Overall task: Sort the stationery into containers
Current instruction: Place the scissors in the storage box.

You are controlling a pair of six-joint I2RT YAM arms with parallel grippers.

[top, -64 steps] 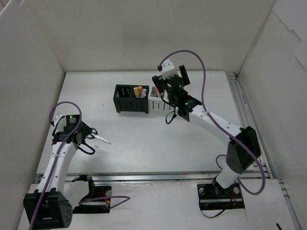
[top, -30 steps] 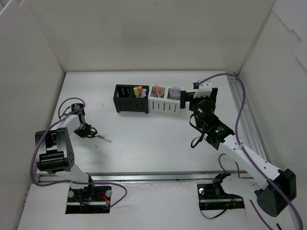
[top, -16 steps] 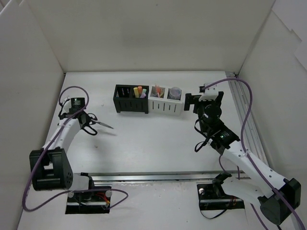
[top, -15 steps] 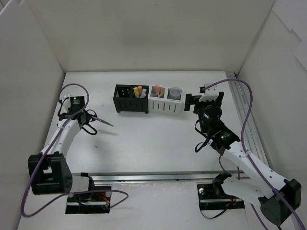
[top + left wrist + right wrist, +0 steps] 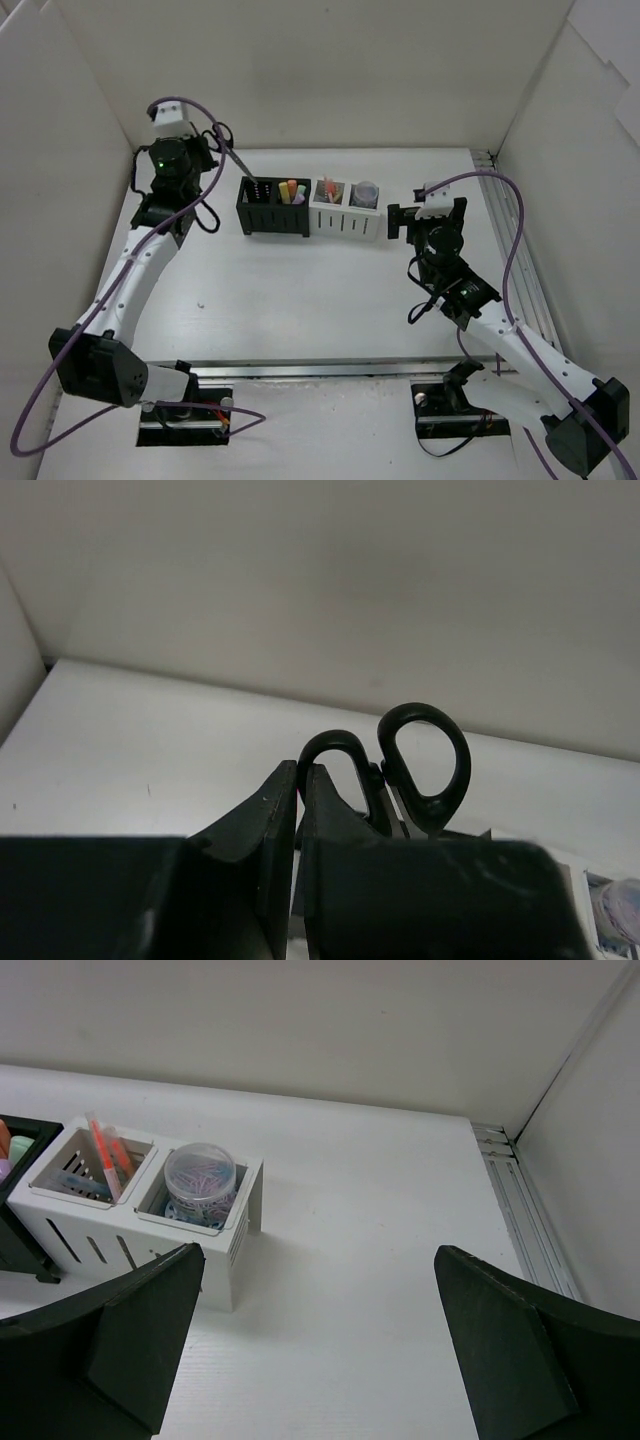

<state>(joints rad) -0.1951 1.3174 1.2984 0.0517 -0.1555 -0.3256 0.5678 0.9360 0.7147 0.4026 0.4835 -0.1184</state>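
Observation:
My left gripper [image 5: 210, 147] is raised at the back left, shut on a pair of black-handled scissors [image 5: 236, 161] whose blades point toward the black container [image 5: 272, 218]. In the left wrist view the scissors' loops [image 5: 421, 760] stick out beyond the shut jaws [image 5: 300, 771]. Pastel markers [image 5: 290, 190] stand in the black container's right compartment. The white container [image 5: 345, 222] beside it holds orange pens [image 5: 107, 1148] and a clear round tub of clips [image 5: 200, 1178]. My right gripper [image 5: 427, 220] hovers just right of the white container [image 5: 140, 1222], open and empty [image 5: 320, 1260].
White walls close in the table on the left, back and right. A metal rail [image 5: 508, 240] runs along the right edge, seen too in the right wrist view [image 5: 520, 1210]. The black container's corner [image 5: 14, 1232] shows at that view's left edge.
My left arm has lifted the scissors off the table at the left and swung them up and back to beside the black container. The right arm has drawn back slightly.

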